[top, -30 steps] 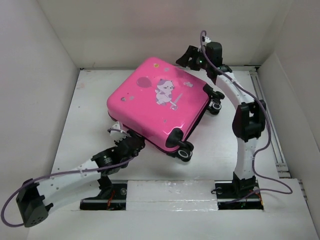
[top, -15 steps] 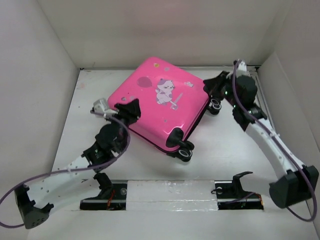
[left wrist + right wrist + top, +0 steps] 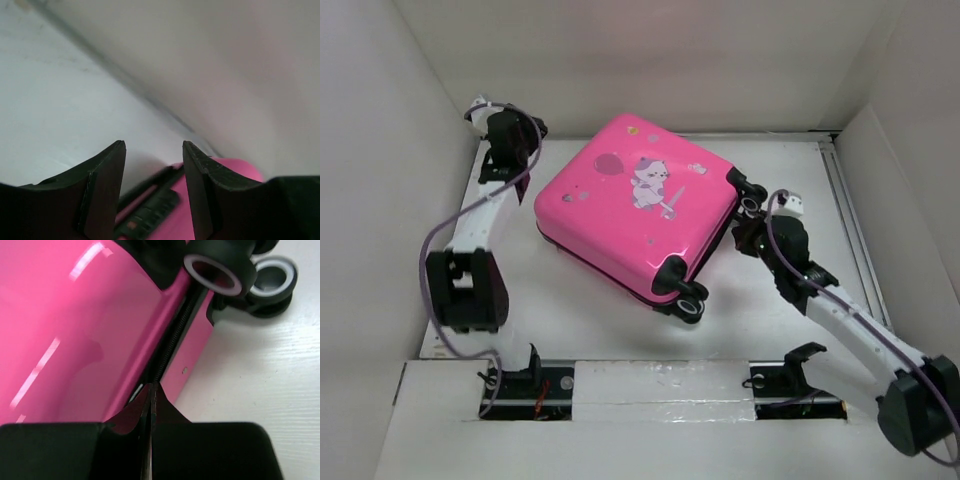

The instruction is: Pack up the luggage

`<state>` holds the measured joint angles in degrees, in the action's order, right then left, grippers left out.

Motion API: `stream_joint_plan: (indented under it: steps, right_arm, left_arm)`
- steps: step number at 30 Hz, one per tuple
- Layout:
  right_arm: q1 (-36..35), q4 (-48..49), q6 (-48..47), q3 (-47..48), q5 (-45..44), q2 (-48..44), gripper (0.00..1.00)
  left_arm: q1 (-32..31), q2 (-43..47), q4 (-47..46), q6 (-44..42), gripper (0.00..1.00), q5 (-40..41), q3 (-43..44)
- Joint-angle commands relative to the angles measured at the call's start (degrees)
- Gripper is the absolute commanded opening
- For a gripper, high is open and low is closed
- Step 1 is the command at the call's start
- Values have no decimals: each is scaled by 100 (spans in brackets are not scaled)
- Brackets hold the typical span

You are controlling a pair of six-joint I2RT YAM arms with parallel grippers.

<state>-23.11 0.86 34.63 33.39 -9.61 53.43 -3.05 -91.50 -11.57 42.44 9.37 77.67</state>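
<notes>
I find no word, number or brand mark that I can read in any view; the pink shell of the luggage (image 3: 620,215) bears only a cartoon print (image 3: 650,185) of an animal and a balloon, without lettering; the dark panel (image 3: 150,212) on its edge, under my left wrist, is too blurred to read.

I'm driving this from afar, and it reads as a robotics lab test cell, not a home. The luggage (image 3: 630,215) lies on a bare white table (image 3: 770,300) boxed in by plain white boards: a back wall (image 3: 650,60) behind the luggage, a left panel (image 3: 380,200) and a right panel (image 3: 910,200) on either side of it. A metal rail (image 3: 855,240) runs right of the luggage. Nearer than the luggage, my left arm (image 3: 470,240) and right arm (image 3: 840,310) stand bolted on black base plates (image 3: 525,385), trailing purple cables (image 3: 435,235).
</notes>
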Motion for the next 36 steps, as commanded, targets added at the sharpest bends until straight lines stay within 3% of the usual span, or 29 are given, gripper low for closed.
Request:
stream_joint_plan:
  steps: [1, 4, 6, 12, 19, 20, 23, 26, 30, 31, 32, 35, 36]
  right_arm:
    - [-53, 291, 149, 317, 37, 685, 0]
    - [-167, 564, 149, 545, 108, 1221, 0]
    - [-167, 564, 149, 817, 47, 1476, 0]
    - [-45, 1127, -44, 1564, 396, 2688, 0]
    - [-44, 697, -606, 4102, 1583, 4762, 0]
    - [-44, 496, -685, 4967, 1715, 5017, 0]
    - [-44, -629, -984, 6900, 2348, 6089, 0]
    - [-44, -1377, -1108, 7935, 2489, 6715, 2]
    - [148, -1405, -1178, 8272, 2560, 6541, 19]
    - [228, -1344, -1178, 8272, 2560, 6444, 35]
    - [298, -1404, -1178, 8272, 2560, 6269, 43]
    - [667, -1484, -1240, 8149, 2727, 5769, 60]
    - [764, -1484, -1240, 8018, 2779, 5584, 61]
  left_arm:
    - [489, -961, 883, 283, 46, -1795, 573]
    - [542, -1352, 1096, 133, 46, -1912, 583]
    - [542, -1405, 730, 194, 46, -1912, 268]
    - [280, -1047, -169, 511, 46, -2326, -1278]
    - [-274, 612, -1285, 749, 44, -1798, -4037]
    - [-327, 834, -1417, 801, 44, -1798, -4310]
    - [-712, 1710, -1340, 723, 44, -1745, -5146]
    - [-1475, 2607, -777, 652, 44, -1334, -5621]
    - [-2504, 3741, -92, 1091, 44, -630, -5965]
    - [-2621, 3963, 362, 1170, 44, -455, -5965]
    - [-2700, 4191, 627, 1223, 46, -279, -5965]
    - [-2701, 5210, 1339, 1285, 46, 266, -5755]
    - [-2701, 5448, 1481, 1285, 47, 529, -5693]
